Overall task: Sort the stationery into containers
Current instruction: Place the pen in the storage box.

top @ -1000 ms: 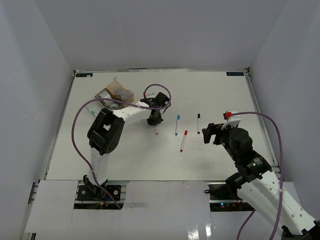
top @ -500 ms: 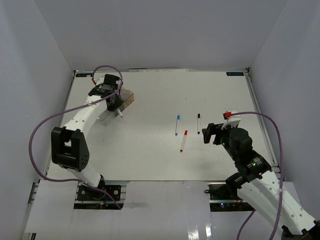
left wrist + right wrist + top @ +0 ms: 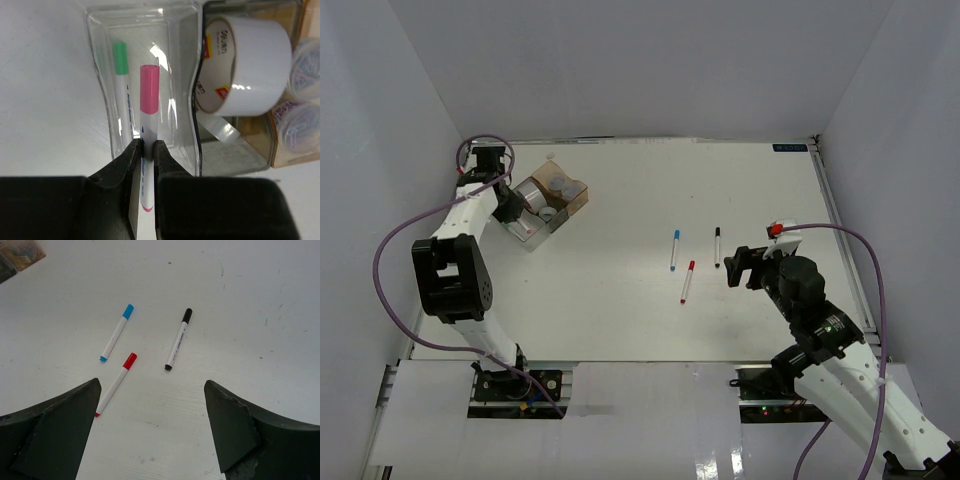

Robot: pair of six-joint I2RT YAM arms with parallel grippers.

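White tabletop (image 3: 620, 300): left gripper (image 3: 146, 147), pinching pink-capped white marker (image 3: 149, 100), has swung from centre to clear plastic box (image 3: 95, 60) at 10 o'clock; release probably next. Right gripper (image 3: 151, 390) spread.

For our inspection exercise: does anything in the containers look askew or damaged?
The white tape roll stands tilted in its compartment with a loose tail peeling off. The clear box wall beside it looks bowed.
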